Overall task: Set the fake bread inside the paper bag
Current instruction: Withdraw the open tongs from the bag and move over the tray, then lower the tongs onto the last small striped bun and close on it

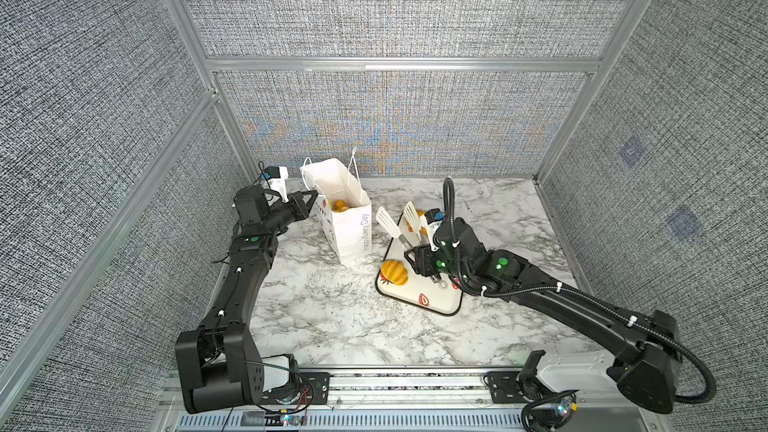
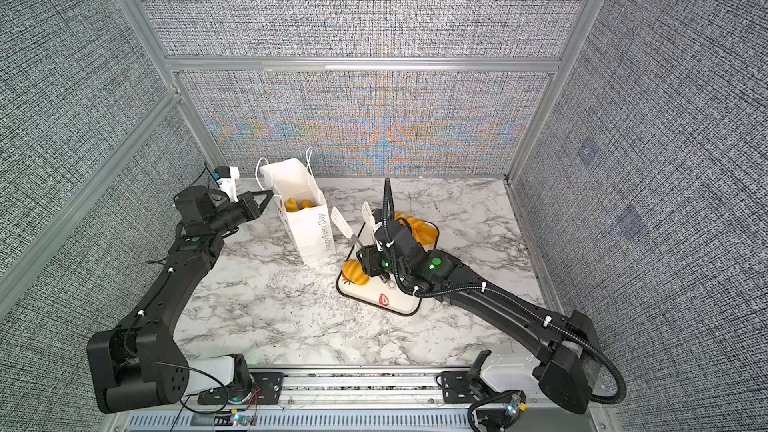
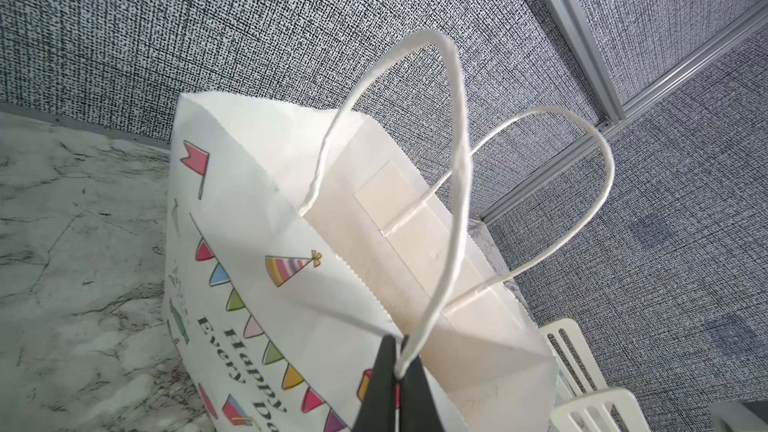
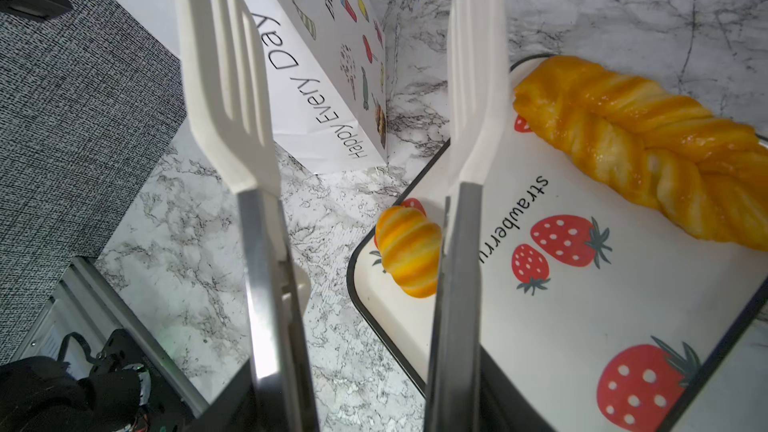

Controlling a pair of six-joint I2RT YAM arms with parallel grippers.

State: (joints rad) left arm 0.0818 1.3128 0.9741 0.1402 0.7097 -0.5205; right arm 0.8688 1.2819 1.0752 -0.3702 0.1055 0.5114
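left gripper (image 3: 397,371): jaws pinched together on bag (image 1: 349,228) rim, at cord handle base
right gripper (image 1: 412,258): clamped on tongs (image 4: 224,76) shafts, blades apart
bun (image 4: 409,257): just beside right jaws, between tong shafts, on tray (image 4: 540,326)
loaf (image 4: 636,151): on tray, out past one blade
bagged bread (image 1: 338,204): inside bag, just past left jaws

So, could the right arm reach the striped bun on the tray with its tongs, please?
Probably yes: the bun lies uncovered beneath the open tongs, though their tips point past it.
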